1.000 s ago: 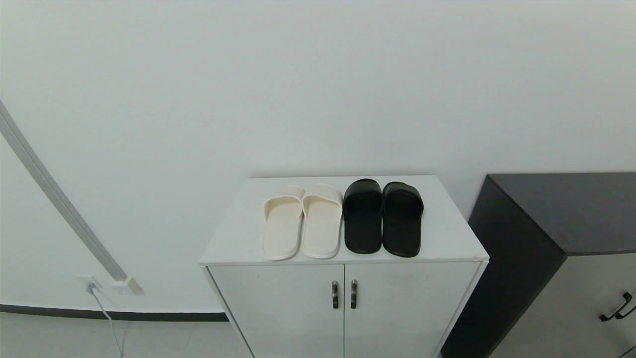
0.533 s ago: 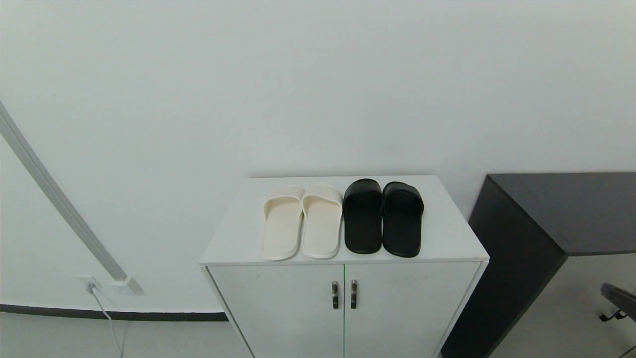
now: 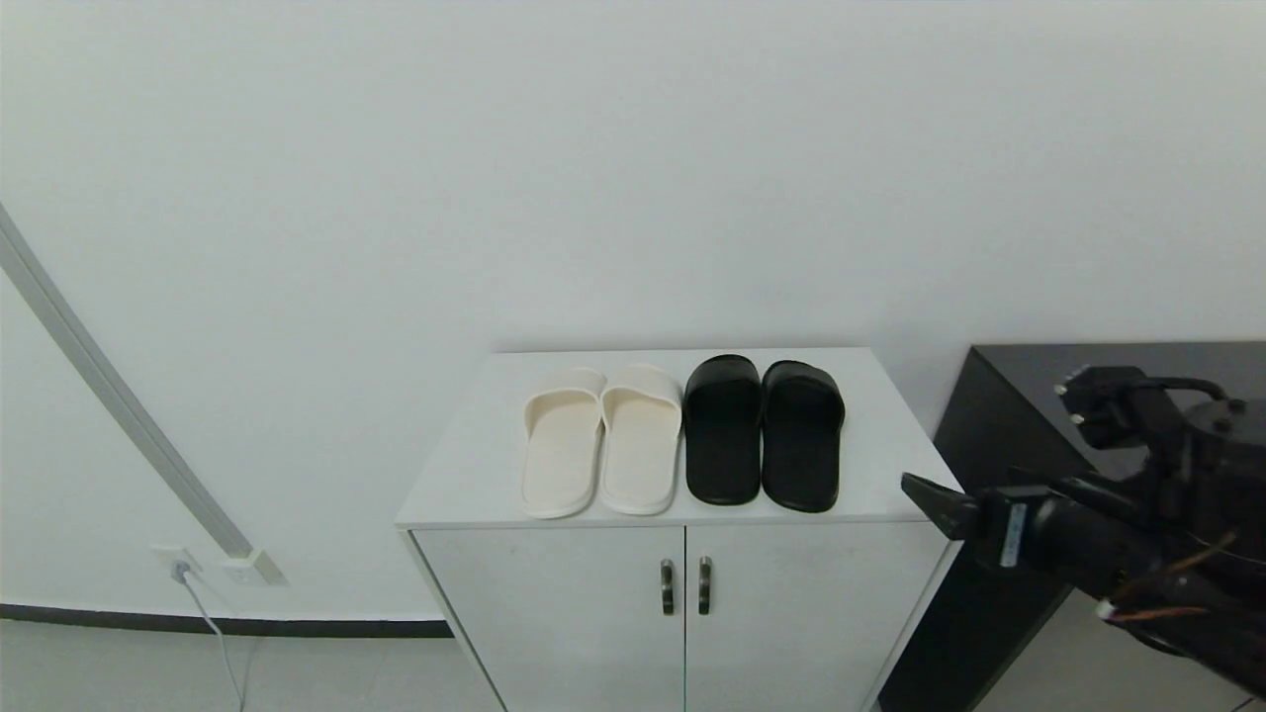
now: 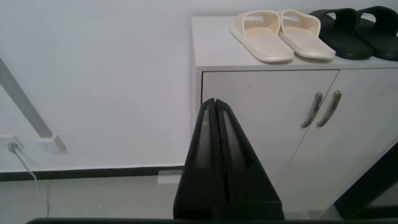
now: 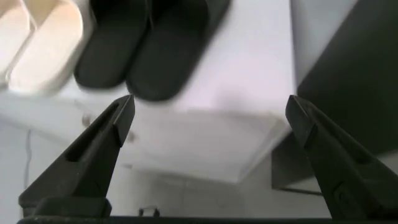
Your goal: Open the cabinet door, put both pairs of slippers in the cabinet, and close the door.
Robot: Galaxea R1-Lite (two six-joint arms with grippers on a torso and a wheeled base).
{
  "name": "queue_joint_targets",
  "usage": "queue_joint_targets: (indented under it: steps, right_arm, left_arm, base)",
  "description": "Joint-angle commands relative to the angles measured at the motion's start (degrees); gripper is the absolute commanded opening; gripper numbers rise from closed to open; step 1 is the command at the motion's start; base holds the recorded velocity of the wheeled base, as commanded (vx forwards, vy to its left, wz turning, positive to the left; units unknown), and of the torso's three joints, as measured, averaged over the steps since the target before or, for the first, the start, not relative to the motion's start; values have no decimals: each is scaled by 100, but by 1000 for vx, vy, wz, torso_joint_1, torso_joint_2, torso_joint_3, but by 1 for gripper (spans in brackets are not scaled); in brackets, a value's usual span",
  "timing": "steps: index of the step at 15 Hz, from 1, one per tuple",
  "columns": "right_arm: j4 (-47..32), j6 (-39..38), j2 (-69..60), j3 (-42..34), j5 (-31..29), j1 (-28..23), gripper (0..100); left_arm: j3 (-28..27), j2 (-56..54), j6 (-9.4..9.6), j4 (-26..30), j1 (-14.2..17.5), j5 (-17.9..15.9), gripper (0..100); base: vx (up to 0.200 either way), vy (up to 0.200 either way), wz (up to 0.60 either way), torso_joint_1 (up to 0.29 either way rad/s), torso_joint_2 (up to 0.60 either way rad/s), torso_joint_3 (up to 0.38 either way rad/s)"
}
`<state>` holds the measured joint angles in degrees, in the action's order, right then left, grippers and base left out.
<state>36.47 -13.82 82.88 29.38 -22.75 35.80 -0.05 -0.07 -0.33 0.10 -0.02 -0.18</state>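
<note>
Here, a white cabinet [image 3: 554,613] stands against a pale wall, both doors shut, its two metal handles [image 3: 668,585] side by side at the centre seam. On its top lie two pairs of slippers in a row, toes toward the wall — the cream slippers [image 3: 638,445] on the left, the black slippers [image 3: 724,435] just beside them on the right. The right claw [image 5: 209,106] hangs near the cabinet's front right corner, fingers spread wide, gripping nothing. The left claw [image 4: 215,102] sits lower, facing the doors — fingers pressed together, empty. A dark cabinet [image 3: 1019,396] stands to the right.
</note>
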Motion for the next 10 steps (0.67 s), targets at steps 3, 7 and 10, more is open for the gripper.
queue_joint_targets:
  steps: [3,7,10]
  right_arm:
    - [26,-77,1819,1685,-1109,753,100]
    - [0,46,3050,2916,-1786,981,100]
    - [-18,46,3805,3733,-1865,797,100]
  left_arm:
    - [5,7,-2,-1,2,1,0]
    - [-4,7,-2,-1,2,1,0]
    - [-4,7,-2,8,2,1,0]
  base:
    - [0,0,0,0,0,0]
    - [0,0,0,0,0,0]
    - [0,0,0,0,0,0]
